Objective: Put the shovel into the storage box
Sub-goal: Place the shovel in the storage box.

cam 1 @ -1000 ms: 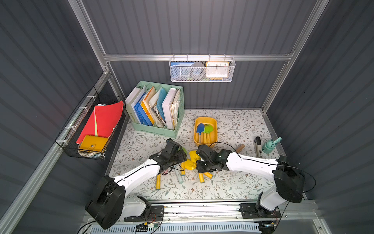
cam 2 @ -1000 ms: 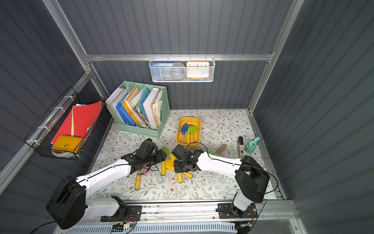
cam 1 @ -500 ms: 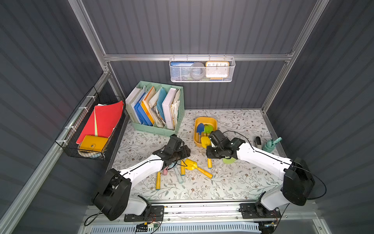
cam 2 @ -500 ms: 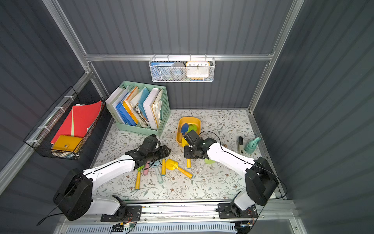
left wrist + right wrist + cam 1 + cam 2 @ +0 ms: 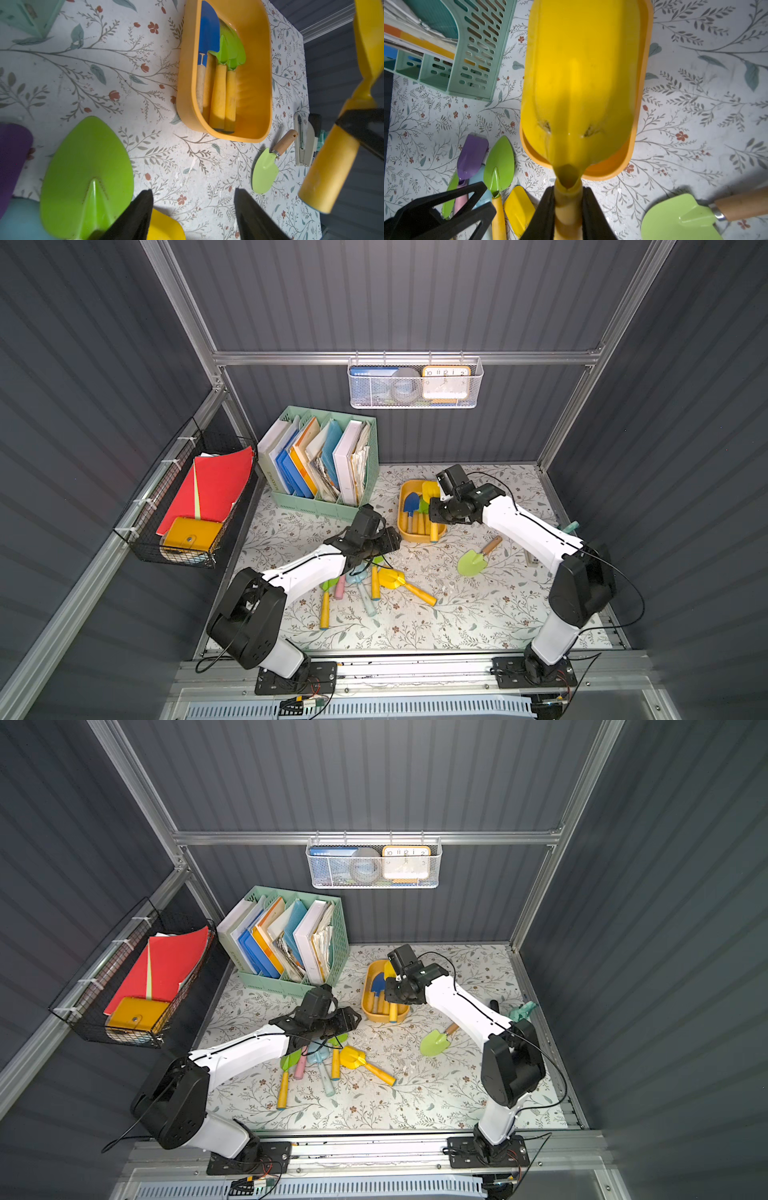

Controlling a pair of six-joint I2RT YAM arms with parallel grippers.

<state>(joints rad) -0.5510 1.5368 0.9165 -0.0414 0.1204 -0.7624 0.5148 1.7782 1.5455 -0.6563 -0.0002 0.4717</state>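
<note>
The right pincer (image 5: 568,199), clenched on the yellow plastic toy shovel (image 5: 581,83), holds it over the shallow yellow-orange plastic storage box (image 5: 257,83); only the drop remains. The left pincer (image 5: 193,207) hangs released and empty over loose shovels (image 5: 392,578) on the bench (image 5: 457,614).

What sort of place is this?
Probably a mock storage shed serving as a test cell: ribbed dark wall panels on an aluminium frame, a file organiser of books, a hanging wire basket.
</note>
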